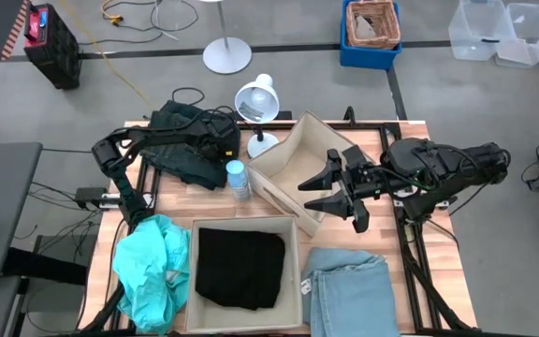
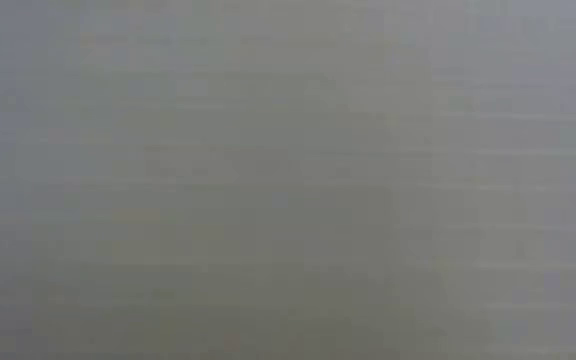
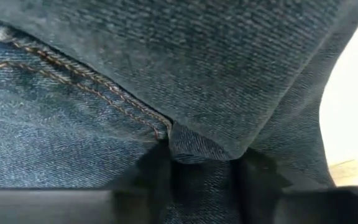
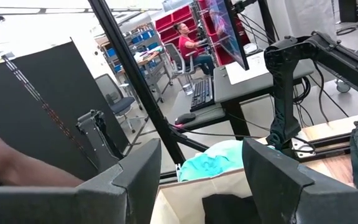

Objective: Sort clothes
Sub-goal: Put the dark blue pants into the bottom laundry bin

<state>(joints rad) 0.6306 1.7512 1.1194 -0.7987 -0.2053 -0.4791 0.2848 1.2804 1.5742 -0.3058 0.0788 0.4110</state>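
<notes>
The black folded garment (image 1: 240, 268) already lies in the near beige fabric box (image 1: 193, 281). The right tool (image 1: 330, 187), fingers apart, hovers over the empty tilted box beside it; next likely grasps another garment.

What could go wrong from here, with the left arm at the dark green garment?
1. The dark green garment lies beside a small clear plastic bottle and a white desk lamp. Dragging it with the left gripper could topple them.
2. The low view shows nothing, so lift height is hard to judge.
3. The open right gripper hovers over the empty beige fabric box, possibly blocking a drop there.
</notes>
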